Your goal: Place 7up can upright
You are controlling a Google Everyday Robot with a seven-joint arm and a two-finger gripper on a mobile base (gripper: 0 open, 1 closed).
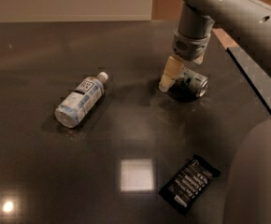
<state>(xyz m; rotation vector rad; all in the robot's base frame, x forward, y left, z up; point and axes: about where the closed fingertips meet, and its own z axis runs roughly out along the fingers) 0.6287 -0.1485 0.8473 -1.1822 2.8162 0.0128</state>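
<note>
The 7up can (195,82) is a shiny silver can lying on its side on the dark table (126,125), right of centre, with its top end facing front-right. My gripper (182,74) hangs straight down over the can from the grey arm (229,8). One cream finger (169,73) stands at the can's left end with its tip near the table. The other finger is mostly hidden behind the wrist and the can. The jaws stand apart, on either side of the can, and the can rests on the table.
A clear plastic bottle with a white cap (81,100) lies on its side at the left. A black snack bag (189,182) lies at the front right. The table's right edge (252,85) runs diagonally just right of the can. The robot's grey body (259,181) fills the lower right corner.
</note>
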